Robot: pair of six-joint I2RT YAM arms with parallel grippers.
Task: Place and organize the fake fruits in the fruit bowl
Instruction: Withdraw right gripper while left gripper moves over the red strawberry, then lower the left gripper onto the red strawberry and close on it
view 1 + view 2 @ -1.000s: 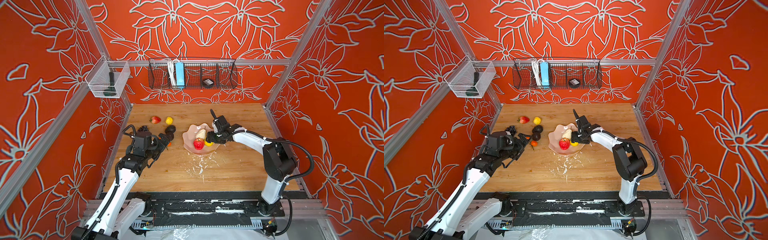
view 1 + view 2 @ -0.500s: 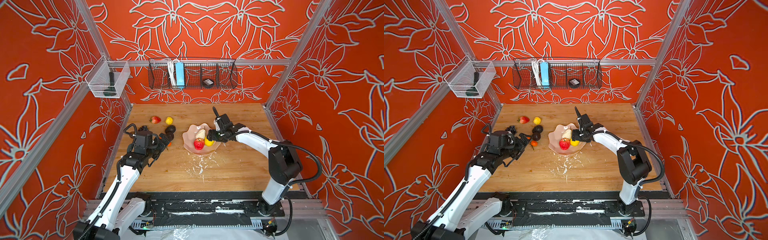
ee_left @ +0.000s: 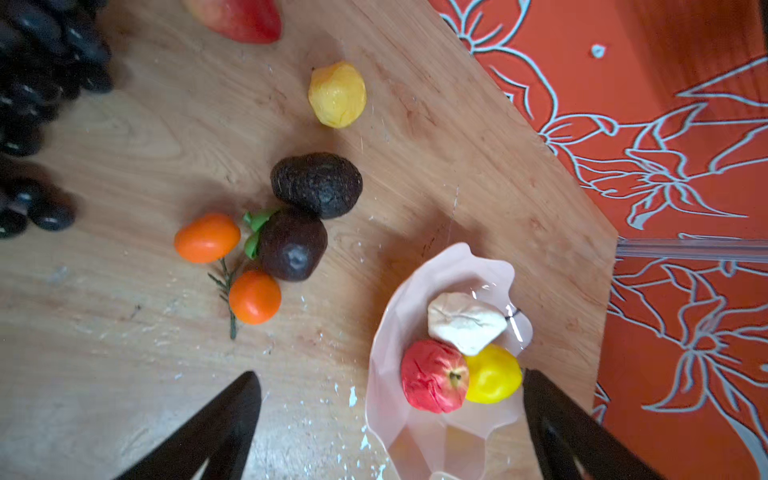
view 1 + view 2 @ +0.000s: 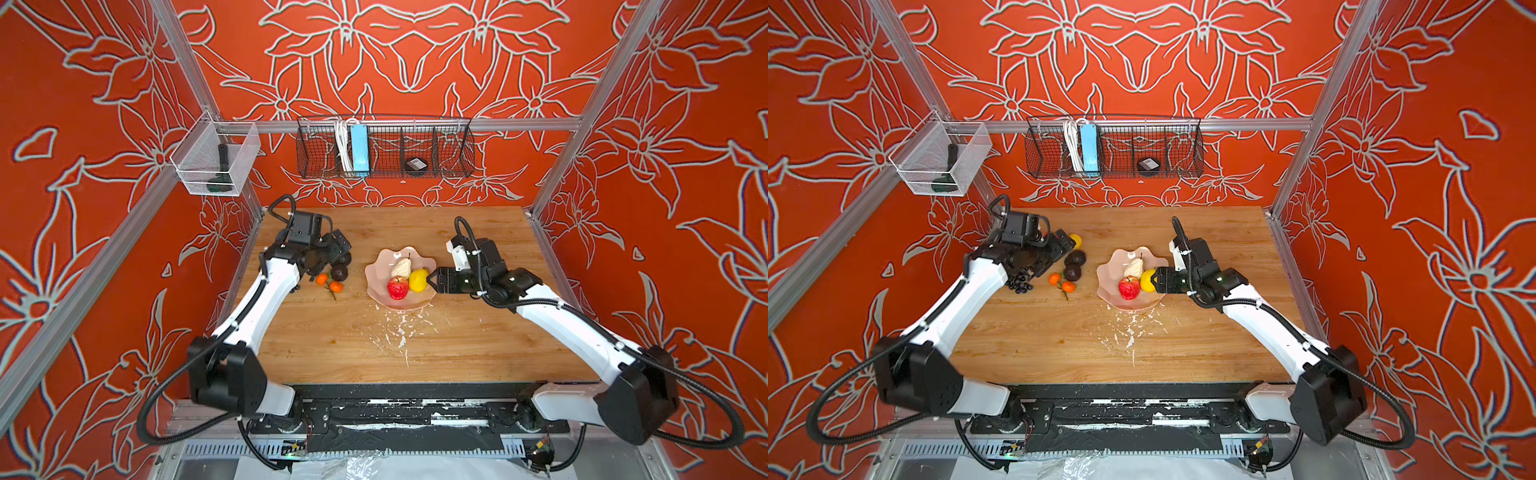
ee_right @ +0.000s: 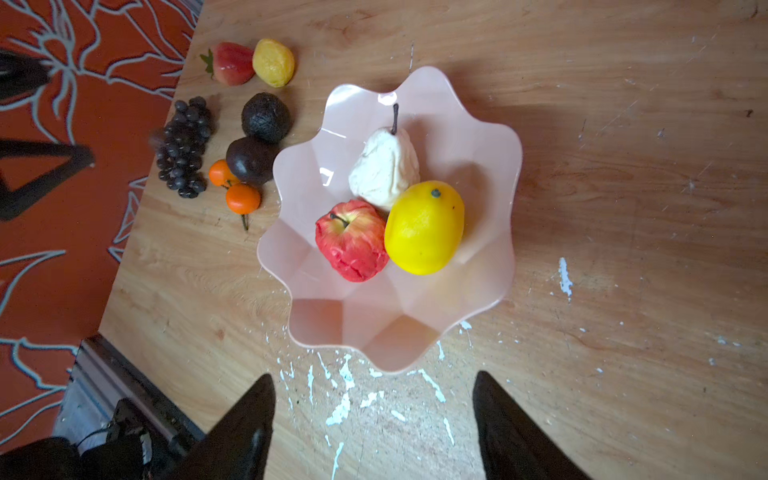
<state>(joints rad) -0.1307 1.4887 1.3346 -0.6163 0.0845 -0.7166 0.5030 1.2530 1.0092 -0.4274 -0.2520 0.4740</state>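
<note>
- The fruit bowl (image 5: 332,324) sits near the middle of the wooden table (image 5: 623,249). In a top view it holds a pale pear (image 5: 384,166) at 12 o'clock, a red apple (image 5: 351,241) at 6 and a yellow lemon (image 5: 424,226) at 3.
- The other fruits lie on the table at the bowl's 9 to 10 o'clock — a black grape bunch (image 5: 183,149), two dark avocados (image 5: 266,117), two small oranges (image 5: 243,198), a strawberry (image 5: 230,62) and a small yellow fruit (image 5: 273,62).
- The right gripper (image 5: 374,384) is at the bowl's 3 o'clock, just beside the rim — fingers spread, holding nothing.
- The left gripper (image 3: 390,380) hovers over the loose fruits, fingers wide apart and empty.
</note>
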